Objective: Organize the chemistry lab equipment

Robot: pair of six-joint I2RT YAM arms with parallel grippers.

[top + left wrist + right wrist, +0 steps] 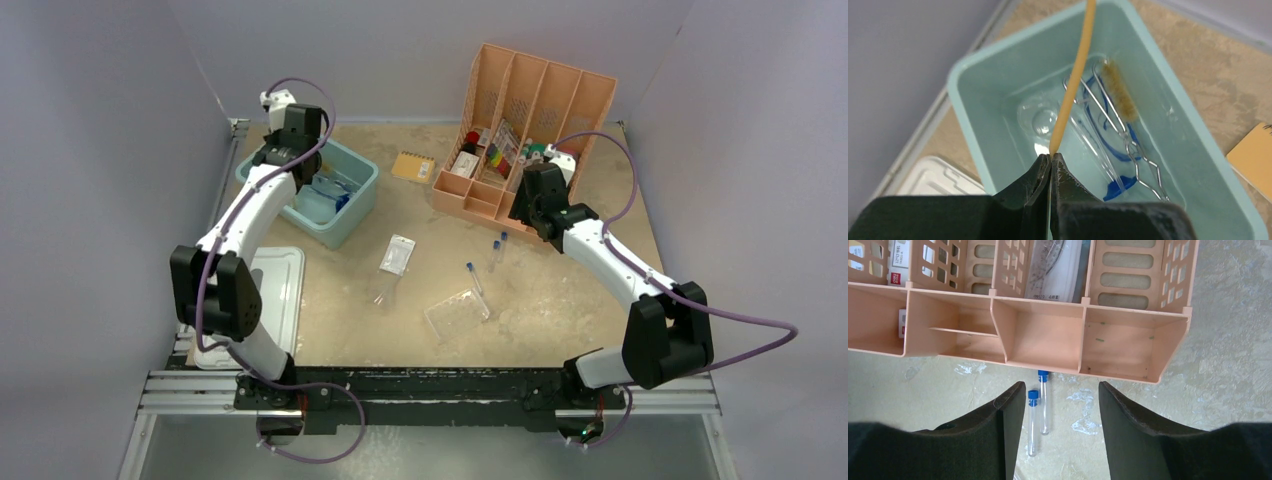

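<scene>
Beige mottled tabletop [1208, 390] is seen under the right gripper [1062, 387], spread wide and empty. Two small clear blue-capped test tubes [1032, 425] lie below, between its jaws: light, slick, probably fragile, best taken mid-barrel. Limp amber rubber tubing [1073, 85] is pinched endwise by the closed left gripper [1050, 159].

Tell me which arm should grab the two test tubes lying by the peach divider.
Right. The right claw hangs open over both test tubes beside the peach divider; the left claw is shut on the amber tubing above the teal bin.
</scene>
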